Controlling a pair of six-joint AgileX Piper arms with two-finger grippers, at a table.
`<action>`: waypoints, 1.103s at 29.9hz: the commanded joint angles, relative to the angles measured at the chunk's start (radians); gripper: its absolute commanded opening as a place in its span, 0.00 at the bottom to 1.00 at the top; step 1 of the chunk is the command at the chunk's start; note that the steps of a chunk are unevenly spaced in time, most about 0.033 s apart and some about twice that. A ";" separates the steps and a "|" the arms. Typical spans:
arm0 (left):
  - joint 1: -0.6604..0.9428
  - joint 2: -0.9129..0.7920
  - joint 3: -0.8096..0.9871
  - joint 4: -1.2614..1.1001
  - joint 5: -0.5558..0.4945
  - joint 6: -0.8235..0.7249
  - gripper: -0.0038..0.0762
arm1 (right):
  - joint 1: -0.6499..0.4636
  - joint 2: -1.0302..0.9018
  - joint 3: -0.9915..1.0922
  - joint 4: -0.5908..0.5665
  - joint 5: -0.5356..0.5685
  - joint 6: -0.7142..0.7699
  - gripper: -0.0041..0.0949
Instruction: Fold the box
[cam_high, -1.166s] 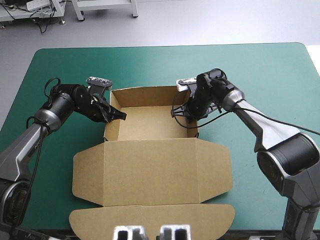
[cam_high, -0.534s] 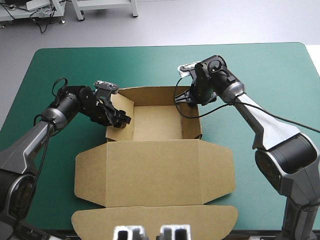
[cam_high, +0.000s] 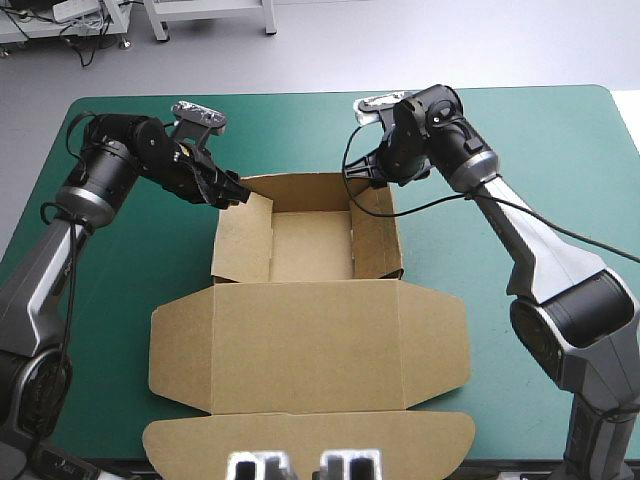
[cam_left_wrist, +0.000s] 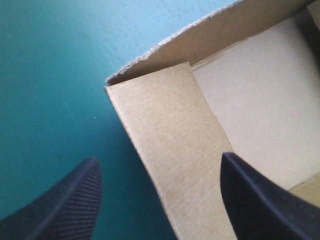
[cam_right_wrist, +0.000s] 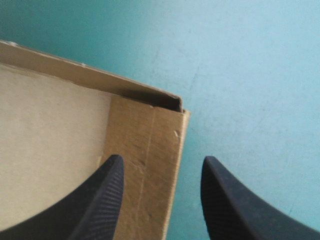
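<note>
The box (cam_high: 300, 300) is seen at the middle of the counter (cam_high: 520, 140), brown board on the teal-green cover (cam_high: 130, 250). It is only part folded. Its far half is raised into an open tray (cam_high: 312, 245): the far wall (cam_high: 310, 190) is up, and the left wall (cam_high: 243, 240) and right wall (cam_high: 377, 240) are turned up with their inner faces showing. Whether the side walls stand upright or lean cannot be told. The near half, the lid (cam_high: 305, 340), is laid flat toward the near edge. A rounded wing is spread out at each of its sides, and a long tuck flap (cam_high: 310, 435) reaches nearly to that edge.

The left jaws are placed at the tray's far-left corner and are spread wide. In the left wrist view one black finger (cam_left_wrist: 60, 210) is seen over bare cover outside the box and the other over the tray's inside, with the left wall between them. No grip on the board is made.

The right jaws are held at the far-right corner, and they too are parted. One finger (cam_right_wrist: 100, 200) is seen over the right wall's inner face and the other over the cover beyond it, with the corner just ahead. The far wall's end is shown tucked behind the right wall there, a thin dark gap left between the two. Contact with the board cannot be judged.
</note>
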 joint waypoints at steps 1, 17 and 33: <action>-0.003 -0.057 -0.129 -0.008 0.074 -0.009 0.61 | -0.006 -0.068 -0.079 0.032 0.009 -0.003 0.50; -0.003 -0.445 -0.209 0.025 0.150 0.008 0.04 | -0.006 -0.212 -0.066 0.084 0.009 0.084 0.49; -0.003 -1.039 0.338 0.157 0.019 -0.099 0.04 | -0.006 -0.237 0.219 0.166 -0.106 0.077 0.49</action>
